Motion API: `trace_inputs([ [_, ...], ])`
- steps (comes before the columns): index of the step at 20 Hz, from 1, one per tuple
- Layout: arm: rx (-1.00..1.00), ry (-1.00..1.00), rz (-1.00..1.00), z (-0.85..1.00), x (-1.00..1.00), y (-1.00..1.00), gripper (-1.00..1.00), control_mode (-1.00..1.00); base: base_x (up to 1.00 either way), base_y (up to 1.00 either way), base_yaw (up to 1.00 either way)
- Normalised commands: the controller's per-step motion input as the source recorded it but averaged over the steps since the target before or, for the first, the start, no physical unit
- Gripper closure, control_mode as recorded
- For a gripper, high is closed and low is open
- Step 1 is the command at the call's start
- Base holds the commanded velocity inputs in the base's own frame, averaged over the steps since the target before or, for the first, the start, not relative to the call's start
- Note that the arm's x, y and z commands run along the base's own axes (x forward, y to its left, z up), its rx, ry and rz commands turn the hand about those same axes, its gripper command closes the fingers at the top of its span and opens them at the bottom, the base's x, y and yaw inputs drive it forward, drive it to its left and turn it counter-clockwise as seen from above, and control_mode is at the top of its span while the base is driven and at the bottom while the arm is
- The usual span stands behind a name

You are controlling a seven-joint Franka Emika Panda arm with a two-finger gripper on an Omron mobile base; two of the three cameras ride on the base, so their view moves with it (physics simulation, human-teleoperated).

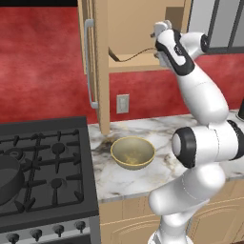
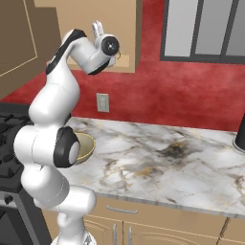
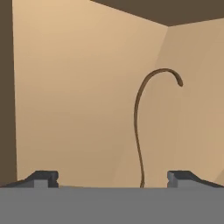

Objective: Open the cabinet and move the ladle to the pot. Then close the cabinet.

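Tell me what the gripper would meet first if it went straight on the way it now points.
Likely the ladle: its handle runs between the open gripper fingertips, inside the cabinet. Depth is unclear.

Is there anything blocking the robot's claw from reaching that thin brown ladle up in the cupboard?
Nothing visible does. The light tan wooden wall cabinet has its door swung open, and the open two-finger gripper points straight at the slim dark brown ladle, whose handle runs down between the fingertips with only bare cabinet interior around it.

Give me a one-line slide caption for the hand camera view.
Open claw faces into the open cabinet, with the ladle lying between its fingertips.
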Motion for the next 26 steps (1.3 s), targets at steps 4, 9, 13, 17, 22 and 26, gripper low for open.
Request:
trace_inputs([
  [4,0.0,0.03,-0.07,0.0,0.16,0.0,-1.0,-1.0,0.0,0.0,0.0],
  [9,0.0,0.02,-0.07,0.0,0.15,0.0,-1.0,-1.0,0.0,0.0,0.0],
  [13,0.0,0.04,-0.06,0.0,0.13,0.0,-1.0,-1.0,0.0,0.0,0.0],
  [17,0.0,0.06,-0.06,0.0,0.05,0.0,-1.0,-1.0,0.0,0.0,0.0],
  [22,0.0,0.06,-0.06,0.0,0.03,0.0,-1.0,-1.0,0.0,0.0,0.0],
  [26,0.0,0.05,-0.05,0.0,0.02,-0.03,-1.0,-1.0,0.0,0.0,0.0],
])
